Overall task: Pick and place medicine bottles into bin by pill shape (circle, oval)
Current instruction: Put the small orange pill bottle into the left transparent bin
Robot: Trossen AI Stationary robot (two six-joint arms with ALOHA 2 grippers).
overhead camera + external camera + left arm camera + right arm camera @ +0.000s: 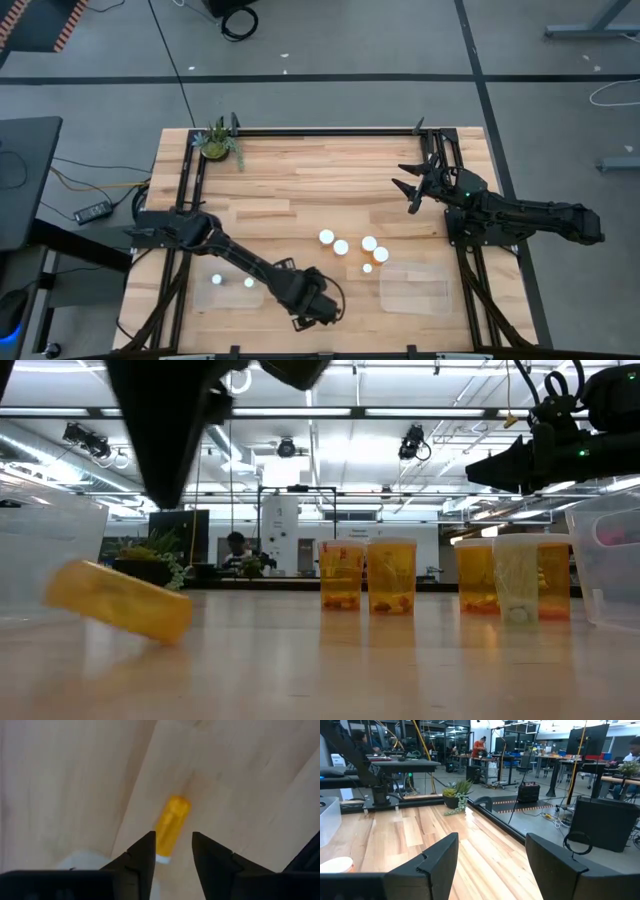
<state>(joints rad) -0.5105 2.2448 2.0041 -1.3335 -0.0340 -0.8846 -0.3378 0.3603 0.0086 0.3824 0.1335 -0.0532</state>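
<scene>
An amber medicine bottle (pixel 172 822) with a white cap is tilted, with one end up off the wooden table; it also shows in the low view (pixel 120 600). My left gripper (pixel 173 836) hangs above it near the table's near edge (pixel 318 310). It is open, and its fingers stand on either side of the bottle's cap end without touching it. Several more bottles (pixel 341 247) stand upright on their bases at the table's middle. Two white-topped bottles (pixel 232 281) sit in the left clear bin (pixel 205 297). My right gripper (pixel 405 188) is open and empty, raised at the far right.
A second clear bin (pixel 415 290) stands at the near right, beside the standing bottles. A small potted plant (pixel 218 143) sits at the far left corner. Black rails run along the table's left, right and far edges. People and desks show in the room beyond.
</scene>
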